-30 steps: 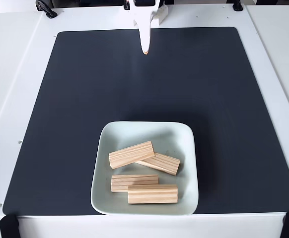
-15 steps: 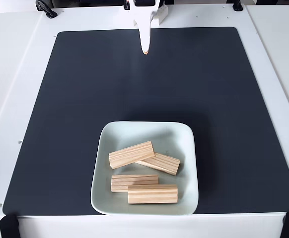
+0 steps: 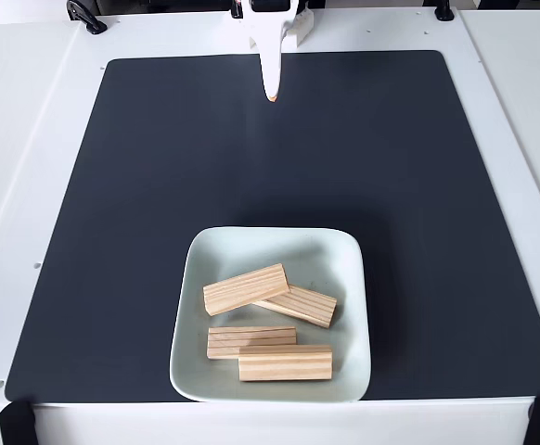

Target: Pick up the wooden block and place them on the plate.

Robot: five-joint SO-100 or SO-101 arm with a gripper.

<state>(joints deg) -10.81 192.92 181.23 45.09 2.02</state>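
In the fixed view, several light pine wooden blocks lie inside the pale mint-white plate [image 3: 344,250] near the mat's front edge. One block [image 3: 245,288] leans across another [image 3: 300,305] in the middle of the plate. Two more, one [image 3: 250,339] partly under the other [image 3: 285,363], rest toward its front. My white gripper [image 3: 270,93] hangs at the top of the view, far behind the plate, its fingers pressed together into a single narrow tip with nothing in them.
A large black mat [image 3: 140,185] covers the white table [image 3: 19,139]. The mat is bare between gripper and plate and on both sides. Black clamps sit at the front corners [image 3: 15,422] and dark fittings along the back edge.
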